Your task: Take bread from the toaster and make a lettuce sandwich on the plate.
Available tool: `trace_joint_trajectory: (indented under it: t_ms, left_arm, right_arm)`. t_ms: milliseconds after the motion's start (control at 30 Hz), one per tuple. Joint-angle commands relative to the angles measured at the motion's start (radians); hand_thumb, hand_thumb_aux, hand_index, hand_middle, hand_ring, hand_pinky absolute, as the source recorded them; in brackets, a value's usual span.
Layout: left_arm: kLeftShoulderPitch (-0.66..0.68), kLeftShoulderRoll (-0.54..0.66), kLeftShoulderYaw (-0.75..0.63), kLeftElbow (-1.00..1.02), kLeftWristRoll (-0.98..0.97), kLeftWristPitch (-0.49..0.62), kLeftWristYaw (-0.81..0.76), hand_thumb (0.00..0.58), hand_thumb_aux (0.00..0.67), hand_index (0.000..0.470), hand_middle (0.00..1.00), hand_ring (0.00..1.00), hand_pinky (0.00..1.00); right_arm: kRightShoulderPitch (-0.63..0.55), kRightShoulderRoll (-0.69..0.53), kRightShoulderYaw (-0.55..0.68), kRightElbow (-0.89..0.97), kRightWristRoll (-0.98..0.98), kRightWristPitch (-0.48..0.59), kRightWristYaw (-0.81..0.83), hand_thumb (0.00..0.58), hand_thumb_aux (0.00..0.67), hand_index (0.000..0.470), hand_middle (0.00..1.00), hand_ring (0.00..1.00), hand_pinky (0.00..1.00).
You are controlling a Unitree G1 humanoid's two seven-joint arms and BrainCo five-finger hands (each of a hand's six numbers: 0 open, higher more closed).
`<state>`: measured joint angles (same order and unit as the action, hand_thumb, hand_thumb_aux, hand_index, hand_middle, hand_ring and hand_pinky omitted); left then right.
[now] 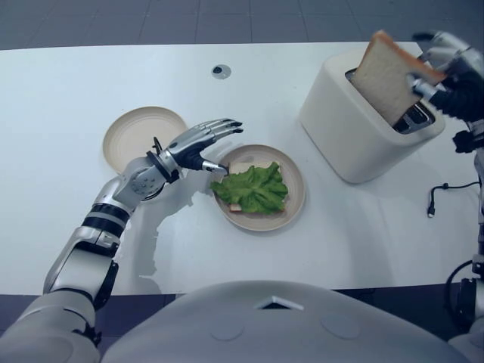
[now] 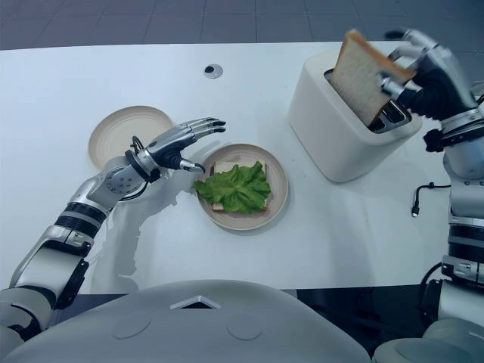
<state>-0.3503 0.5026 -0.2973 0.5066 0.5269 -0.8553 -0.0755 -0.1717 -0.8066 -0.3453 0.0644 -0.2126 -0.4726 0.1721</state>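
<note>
At two o'clock on the bench (image 2: 340, 227), the right hand (image 2: 425, 74) pinches a tilted bread slice (image 2: 363, 72) in its fingers, lower edge in the toaster (image 2: 336, 136). Lettuce (image 2: 234, 185) covers the bottom slice (image 2: 218, 205) on the central plate (image 2: 278, 181). The left hand (image 2: 175, 144) hovers at the plate's ten o'clock rim, fingers spread wide, empty.

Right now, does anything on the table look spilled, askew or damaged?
Nothing spilled or damaged. The bread slice leans tilted, partly out of the toaster, but the right hand grips it. The lettuce overhangs the lower slice on the plate toward the left, slightly off-centre.
</note>
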Motion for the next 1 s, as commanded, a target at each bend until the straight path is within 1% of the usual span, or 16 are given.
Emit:
trace_joint_trajectory:
  t_ms: [33,100,233,300,367,500,633,733,833,1000]
  left_arm:
    - [-0.015,0.01,0.047,-0.01,-0.045,-0.026,0.026,0.0,0.0,0.0,0.0,0.0,0.0]
    - [-0.01,0.011,0.068,-0.019,-0.121,-0.065,0.012,0.0,0.0,0.0,0.0,0.0,0.0]
    - [0.001,0.013,0.101,-0.045,-0.419,-0.163,-0.072,0.0,0.0,0.0,0.0,0.0,0.0]
    - [0.01,0.023,0.1,-0.072,-0.565,-0.181,-0.145,0.0,0.0,0.0,0.0,0.0,0.0]
    - [0.013,0.024,0.11,-0.081,-0.641,-0.18,-0.2,0.0,0.0,0.0,0.0,0.0,0.0]
    - [0.012,0.012,0.133,-0.082,-0.683,-0.173,-0.266,0.0,0.0,0.0,0.0,0.0,0.0]
    - [0.011,-0.002,0.154,-0.092,-0.709,-0.164,-0.314,0.0,0.0,0.0,0.0,0.0,0.0]
    - [0.014,-0.013,0.169,-0.104,-0.727,-0.157,-0.344,0.0,0.0,0.0,0.0,0.0,0.0]
    - [0.017,-0.024,0.178,-0.119,-0.732,-0.146,-0.368,0.0,0.0,0.0,0.0,0.0,0.0]
    - [0.03,-0.037,0.186,-0.148,-0.723,-0.127,-0.397,0.0,0.0,0.0,0.0,0.0,0.0]
  right_arm:
    - [-0.036,0.038,-0.053,-0.062,0.117,-0.027,-0.022,0.58,0.67,0.47,1.0,1.0,1.0]
    - [-0.022,0.055,-0.049,-0.113,0.232,-0.031,0.026,0.58,0.67,0.47,1.0,1.0,1.0]
    - [0.038,0.065,-0.007,-0.216,0.428,0.005,0.164,0.58,0.67,0.47,1.0,1.0,1.0]
    - [0.074,0.071,0.035,-0.279,0.524,0.032,0.246,0.58,0.67,0.47,1.0,1.0,1.0]
    - [0.105,0.086,0.078,-0.332,0.581,0.057,0.308,0.58,0.67,0.47,1.0,1.0,1.0]
    - [0.118,0.144,0.183,-0.351,0.594,0.117,0.365,0.58,0.67,0.47,1.0,1.0,1.0]
    - [0.126,0.221,0.335,-0.353,0.562,0.201,0.407,0.58,0.67,0.47,1.0,1.0,1.0]
    - [0.136,0.298,0.433,-0.315,0.556,0.268,0.424,0.58,0.67,0.47,1.0,1.0,1.0]
    - [0.153,0.341,0.48,-0.276,0.548,0.318,0.436,0.58,0.67,0.47,1.0,1.0,1.0]
    - [0.181,0.359,0.503,-0.232,0.543,0.373,0.466,0.58,0.67,0.47,1.0,1.0,1.0]
